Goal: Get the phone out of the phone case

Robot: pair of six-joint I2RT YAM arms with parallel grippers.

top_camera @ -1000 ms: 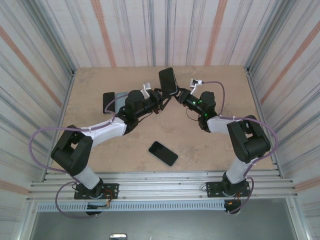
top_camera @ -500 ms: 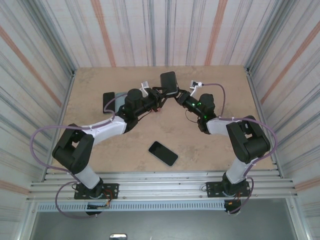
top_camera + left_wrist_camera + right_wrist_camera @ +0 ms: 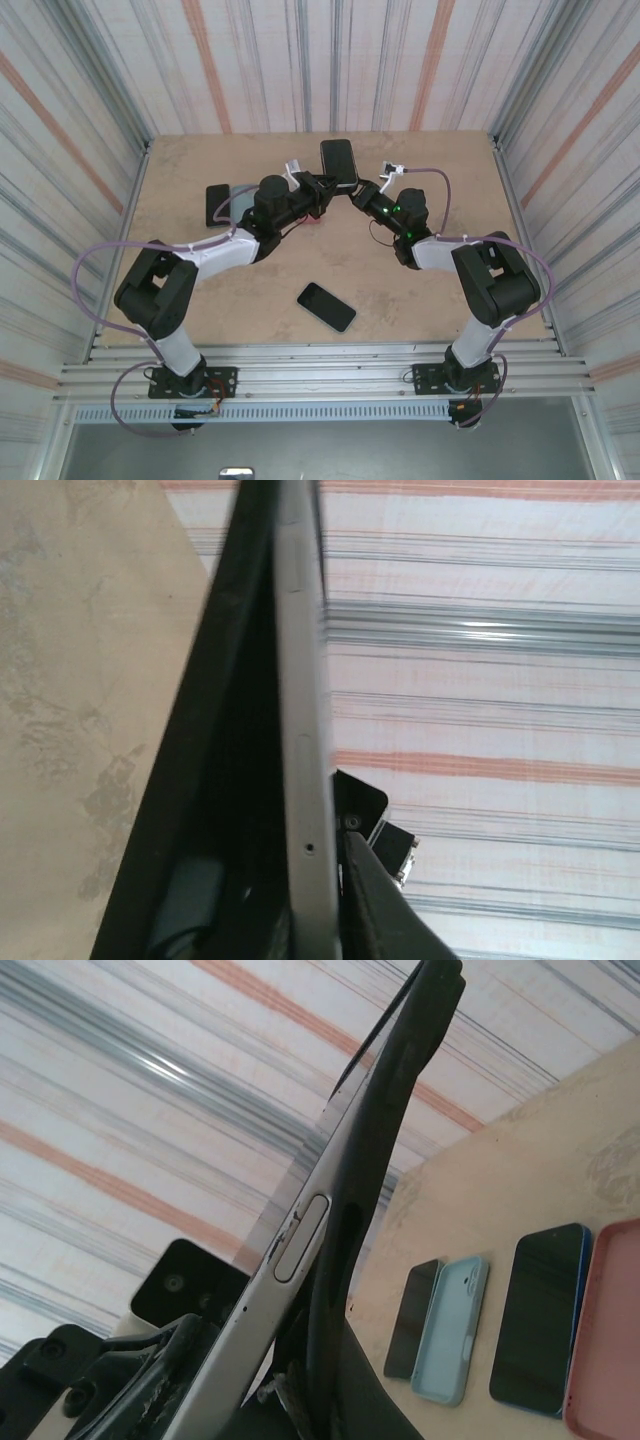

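**1. Hidden or unclear items**

1.1 My left gripper [image 3: 320, 188] was clamped on the lower end of the phone [image 3: 300, 730]. My right gripper [image 3: 357, 188] was clamped on the lower end of the phone case [image 3: 215, 780]. Both held it raised above the far middle of the table [image 3: 440, 200].

1.2 I could not make out where my pads met the phone or the case. Both wrist views cut that area off at the bottom edge.

1.3 My left wrist view showed the phone edge-on as a grey strip. The black case stood away from it in a wedge on one side. My right wrist view showed the grey edge with its side button [image 3: 300, 1240] lying against the case.

1.4 From above, my left arm covered part of the light blue case [image 3: 238, 200]. A pink case [image 3: 605, 1328] was cut off by the frame edge in my right wrist view.

**2. Count**

2.1 Phones: four.
- One was held.
- One dark phone [image 3: 217, 204] lay just beside the light blue case.
- One blue phone [image 3: 538, 1318] lay between the light blue and pink cases.
- One loose phone [image 3: 326, 306] lay well apart from the rest, nearer my bases.

2.2 Cases: three, namely black, light blue and pink.
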